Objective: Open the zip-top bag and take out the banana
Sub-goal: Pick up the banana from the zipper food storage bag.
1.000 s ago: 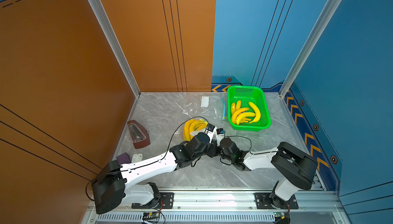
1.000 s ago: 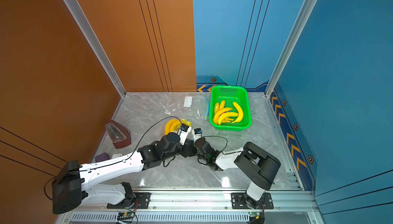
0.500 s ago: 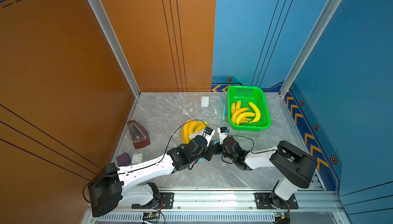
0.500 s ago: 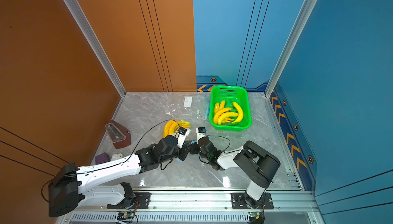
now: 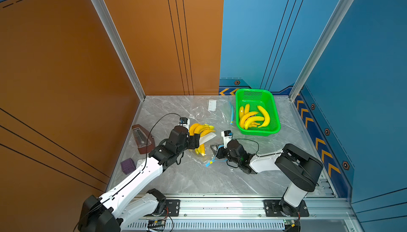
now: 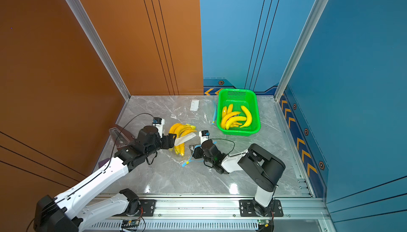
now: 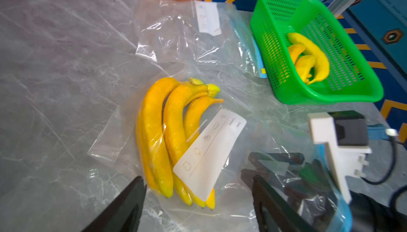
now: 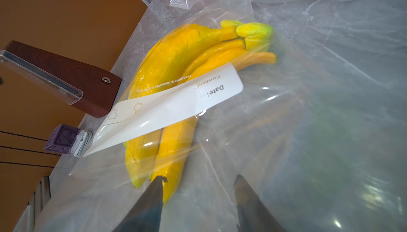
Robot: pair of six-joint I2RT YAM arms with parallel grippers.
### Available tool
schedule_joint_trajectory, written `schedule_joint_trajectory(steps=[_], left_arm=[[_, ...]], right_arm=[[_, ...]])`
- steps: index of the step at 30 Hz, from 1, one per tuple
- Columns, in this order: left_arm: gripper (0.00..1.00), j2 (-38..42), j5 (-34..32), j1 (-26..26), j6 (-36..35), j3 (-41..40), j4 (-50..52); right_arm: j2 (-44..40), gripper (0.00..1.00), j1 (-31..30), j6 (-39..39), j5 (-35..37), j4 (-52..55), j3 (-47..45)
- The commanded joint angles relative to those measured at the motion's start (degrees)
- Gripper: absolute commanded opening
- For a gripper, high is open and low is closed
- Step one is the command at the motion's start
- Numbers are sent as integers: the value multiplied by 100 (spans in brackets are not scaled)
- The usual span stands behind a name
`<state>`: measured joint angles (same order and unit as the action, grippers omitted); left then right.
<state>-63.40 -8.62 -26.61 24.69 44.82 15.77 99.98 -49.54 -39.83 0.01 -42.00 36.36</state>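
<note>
We are seeing the zip-top bag [image 5: 207, 138] lying near the middle of the tabletop [image 5: 198, 182], slightly toward its left edge, with the banana bunch [image 5: 198, 128] sitting inside it. The left gripper [image 7: 198, 179] is hovering at the bunch's tips, jaws wide, holding nothing. The right gripper [image 8: 198, 178] is lying low at the bag's mouth, jaws partly apart under its film. A green basket [image 5: 261, 132] is sitting by the far edge.

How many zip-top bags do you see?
2. The empty zip-top bag lies beside the green basket; the filled zip-top bag, holding the banana bunch, lies farther from it. None looks hidden.
</note>
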Motion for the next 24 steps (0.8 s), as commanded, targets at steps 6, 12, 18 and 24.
schedule_joint_trajectory(steps=[6, 12, 18, 24], left_arm=[[91, -1908, 34, 1120, 231, 644, 434], [89, -2390, 734, 1133, 49, 730, -178], [79, -2924, 954, 1143, 18, 838, -363], [66, -3372, 920, 1032, 71, 884, -404]], right_arm=[[-1, 54, -38, 227, -82, 226, 100], [46, 54, -126, 318, -99, 276, 176], [100, 54, -209, 375, -150, 370, 292], [104, 54, -195, 373, 32, 661, 416]])
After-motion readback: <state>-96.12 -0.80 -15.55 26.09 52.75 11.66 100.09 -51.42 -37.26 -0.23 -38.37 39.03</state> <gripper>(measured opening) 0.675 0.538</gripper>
